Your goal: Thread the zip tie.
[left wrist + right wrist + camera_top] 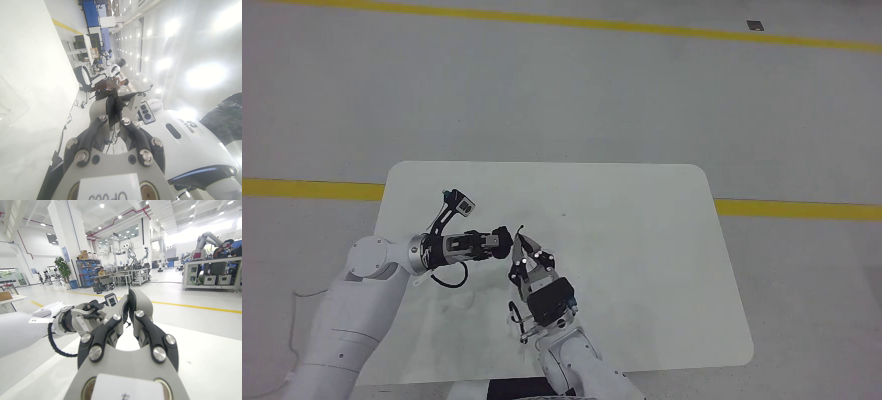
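Observation:
The zip tie (pixel 130 285) is a thin black strip. It stands up out of my right gripper (pixel 129 294), which is shut on it, and its small head tops the free end. In the top view the right gripper (pixel 522 252) points away from the table's near edge, and the zip tie (pixel 520 233) sticks out beyond it. My left gripper (pixel 504 240) comes in from the left and meets the right one tip to tip. In the left wrist view the left gripper (pixel 113 98) is shut, with a black strand of the zip tie (pixel 114 121) running back between its fingers.
The white table (pixel 642 220) is bare to the right of and beyond both grippers. Yellow floor lines (pixel 802 208) run behind it. Both arms crowd the near left part of the tabletop.

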Motion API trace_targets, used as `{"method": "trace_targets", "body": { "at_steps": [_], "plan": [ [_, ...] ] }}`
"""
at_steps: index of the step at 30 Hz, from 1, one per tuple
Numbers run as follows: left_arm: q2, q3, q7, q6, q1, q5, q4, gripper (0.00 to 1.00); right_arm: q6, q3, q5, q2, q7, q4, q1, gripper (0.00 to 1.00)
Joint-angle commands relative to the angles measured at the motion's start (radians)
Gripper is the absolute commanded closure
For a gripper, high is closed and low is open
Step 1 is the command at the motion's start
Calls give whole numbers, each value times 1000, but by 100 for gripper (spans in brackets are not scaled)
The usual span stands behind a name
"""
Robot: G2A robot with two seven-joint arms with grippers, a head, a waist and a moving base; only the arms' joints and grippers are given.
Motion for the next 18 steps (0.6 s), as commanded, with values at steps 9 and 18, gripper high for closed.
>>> {"method": "trace_targets", "body": {
  "at_steps": [9,18],
  "plan": [
    [0,0,0,0,0,0,0,100,-25,1,41,-2,-1,3,-1,100],
    [0,0,0,0,0,0,0,100,-19,7,48,-2,23,10,-4,100]
  ]
}}
